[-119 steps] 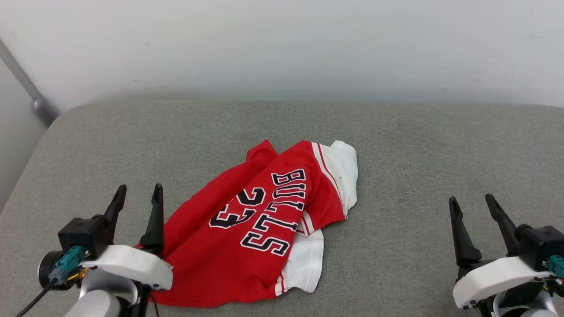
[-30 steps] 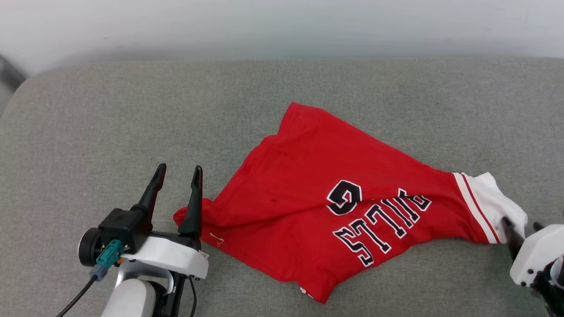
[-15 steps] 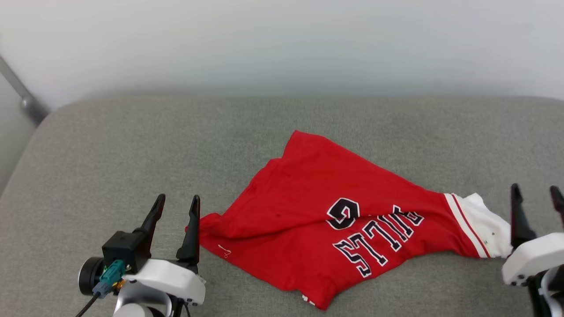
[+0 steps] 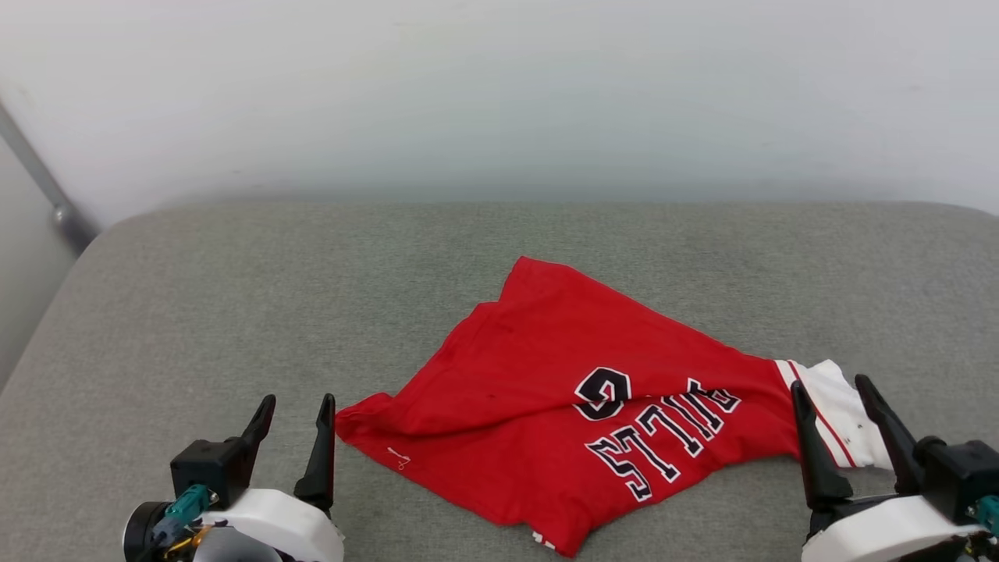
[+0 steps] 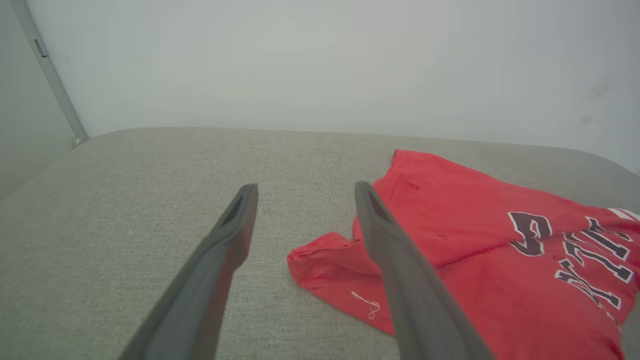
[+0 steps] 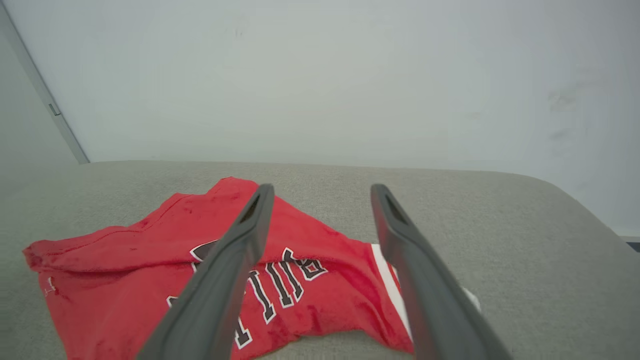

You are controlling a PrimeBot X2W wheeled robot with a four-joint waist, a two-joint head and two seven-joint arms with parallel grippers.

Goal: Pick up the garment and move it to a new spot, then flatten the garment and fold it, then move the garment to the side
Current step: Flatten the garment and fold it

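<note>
The red garment [image 4: 562,382] lies rumpled on the grey cushion, its black "BULLS" lettering upside down and partly folded under, a white sleeve [image 4: 839,417] at its right end. My left gripper [image 4: 296,406] stands open just left of the garment's hem corner with the small white mark [image 4: 399,460], holding nothing. My right gripper [image 4: 827,386] is open over the white sleeve, apart from it. The left wrist view shows the garment [image 5: 480,240] to the right of my left gripper [image 5: 305,187]. In the right wrist view the garment [image 6: 150,260] lies beneath my right gripper [image 6: 322,187].
The grey cushion [image 4: 234,297] has rounded corners and reaches a pale wall [image 4: 499,94] at the back. A grey metal bar [image 4: 43,187] slants down at the far left. Bare cushion lies left of and behind the garment.
Since four seconds ago the garment was dragged right and spread out. My right gripper has let go of the white sleeve and drawn back; both grippers sit lower in view, and the camera has shifted.
</note>
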